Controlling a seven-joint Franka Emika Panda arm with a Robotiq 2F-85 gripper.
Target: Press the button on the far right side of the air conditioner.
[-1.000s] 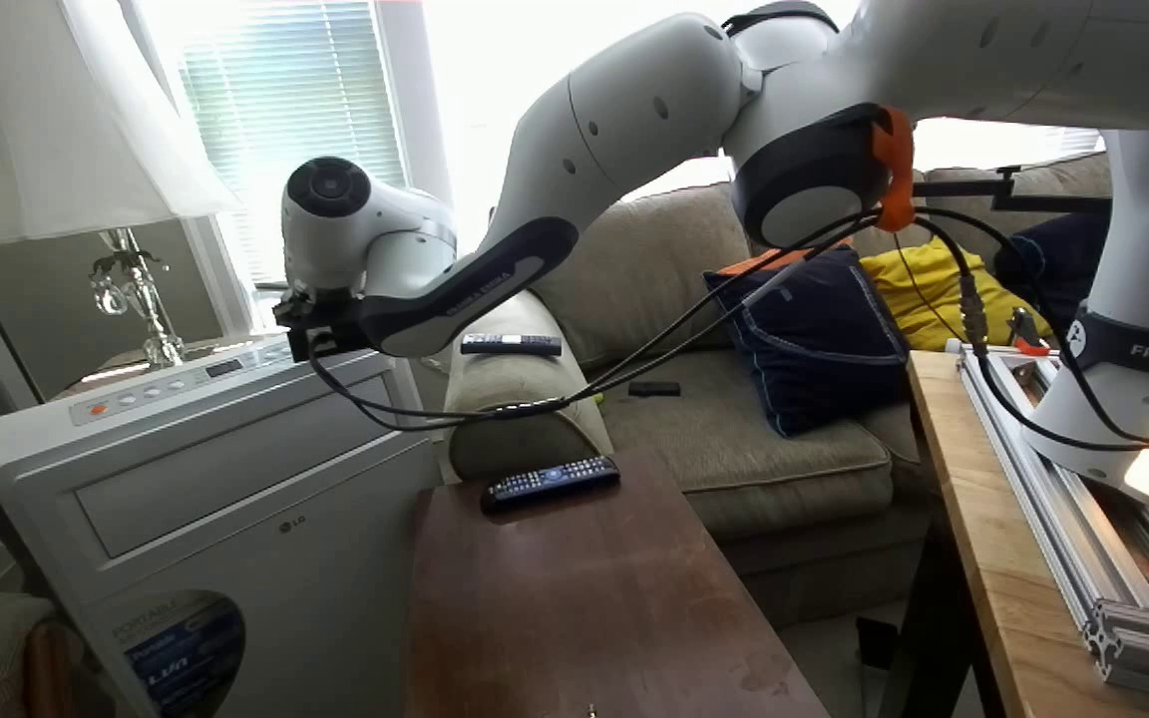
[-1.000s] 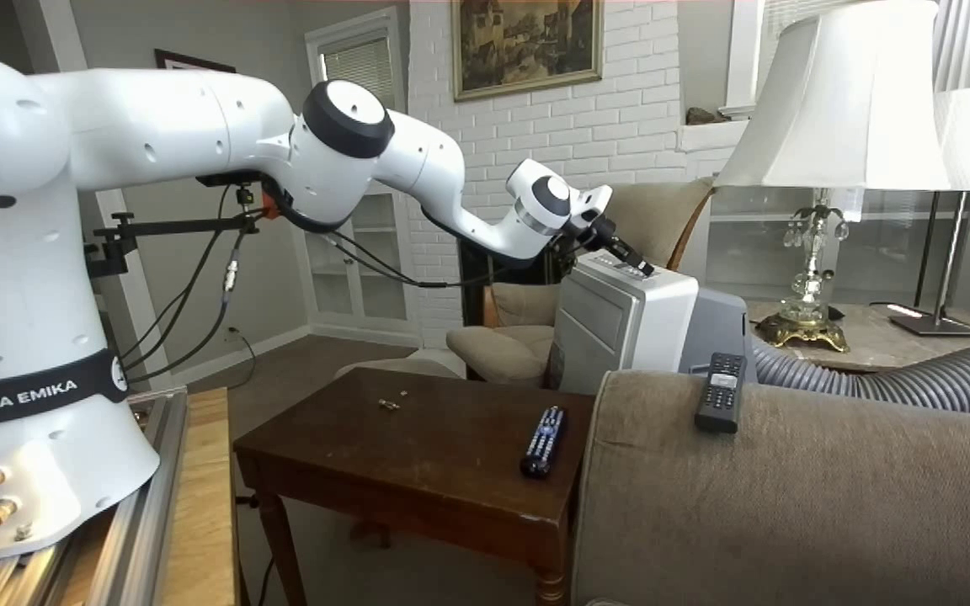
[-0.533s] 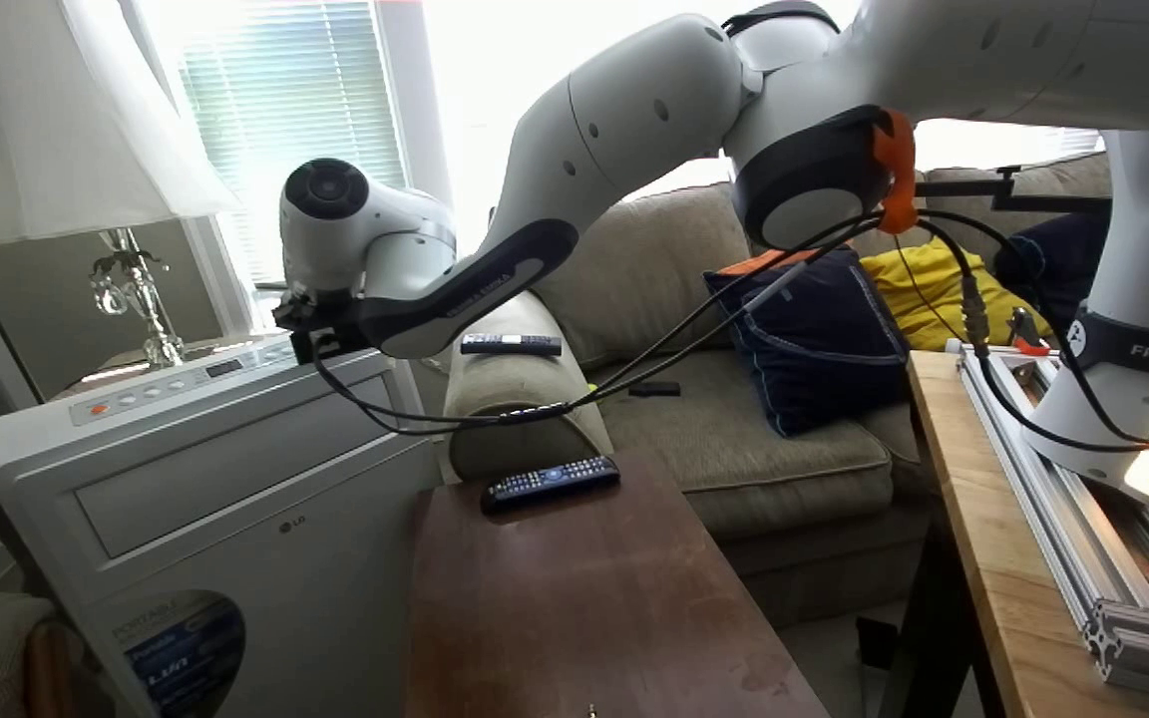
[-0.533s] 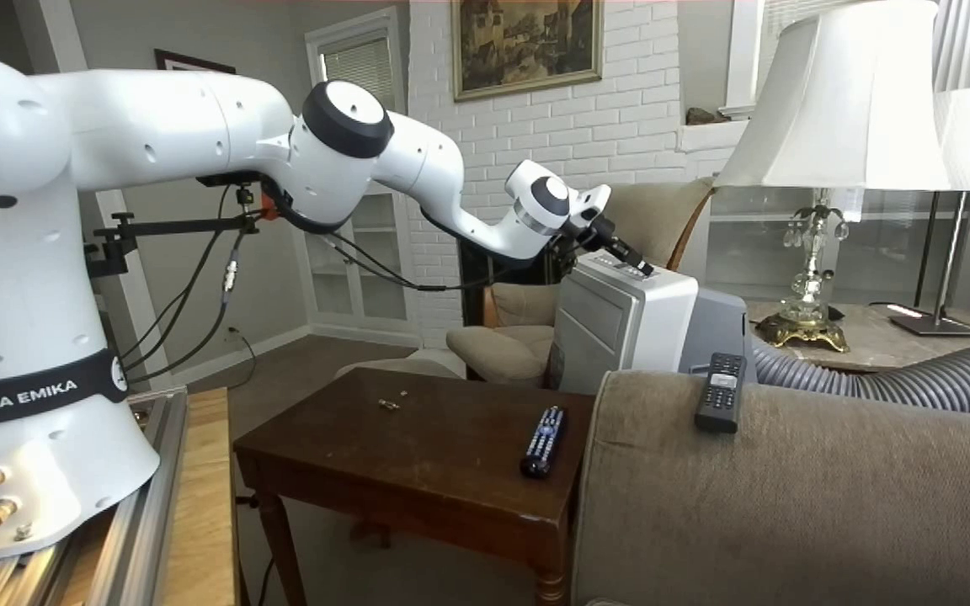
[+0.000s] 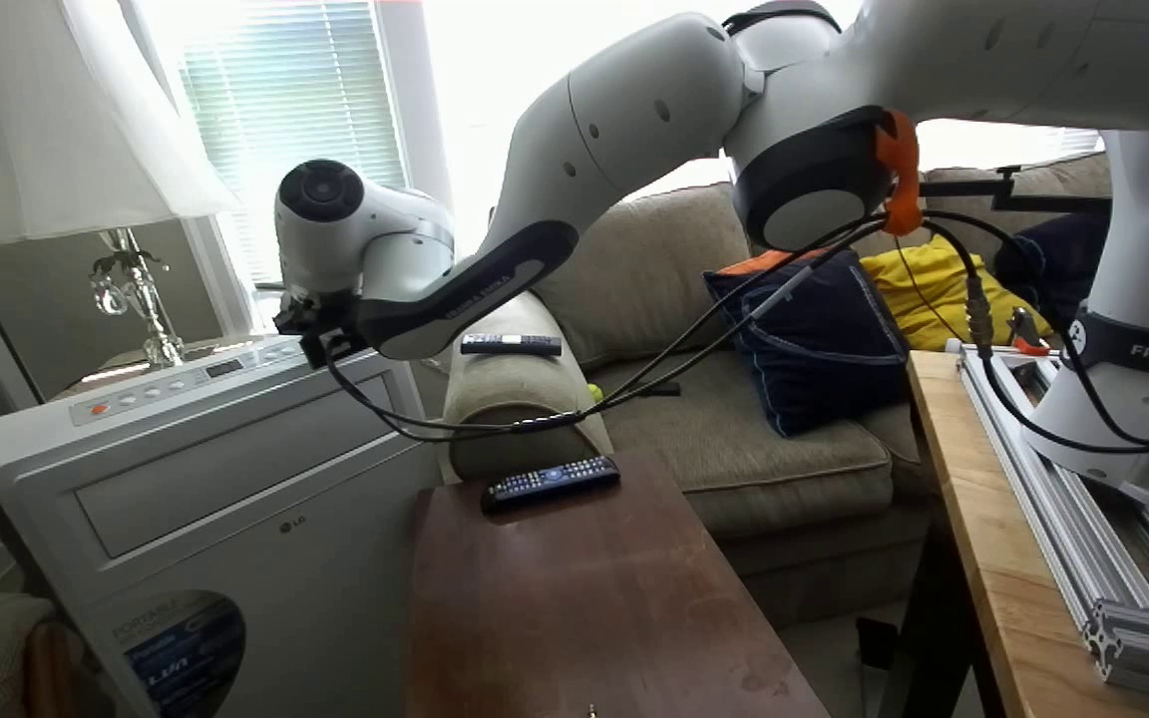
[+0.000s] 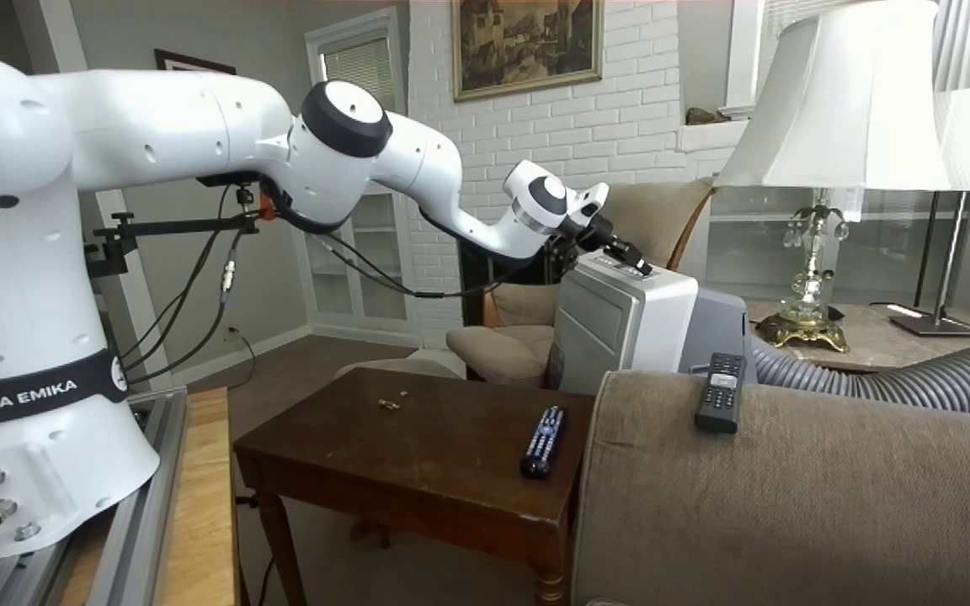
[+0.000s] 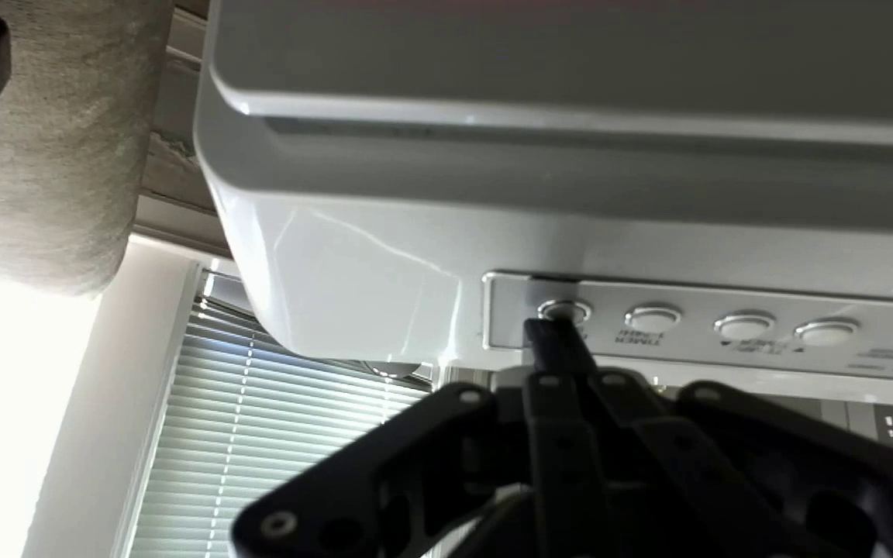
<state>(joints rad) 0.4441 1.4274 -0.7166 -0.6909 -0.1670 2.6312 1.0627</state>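
The air conditioner (image 5: 335, 558) is a white boxy unit with a row of round buttons along its top, also visible in an exterior view (image 6: 666, 316). In the wrist view, which looks inverted, its silver control panel (image 7: 687, 298) ends on the left with the far right button (image 7: 567, 311). My gripper (image 7: 555, 332) is shut with nothing held. Its dark fingertips overlap the lower edge of that button and shade it; whether they press it cannot be told. In an exterior view the gripper (image 6: 644, 268) points down onto the unit's top. The fingertips are hidden in the opposite exterior view.
A brown side table (image 6: 418, 454) with a remote (image 6: 543, 442) stands beside the unit. The sofa arm (image 6: 788, 488) bears another remote (image 6: 721, 392). A lamp (image 6: 813, 252) and a grey hose (image 6: 940, 379) are behind. Black cables (image 5: 475, 431) hang from the wrist.
The wrist has shifted and tilted slightly, a little leftward in both exterior views, and the hanging cables have swung. The warm glow on the robot's base has gone. The gripper stays shut.
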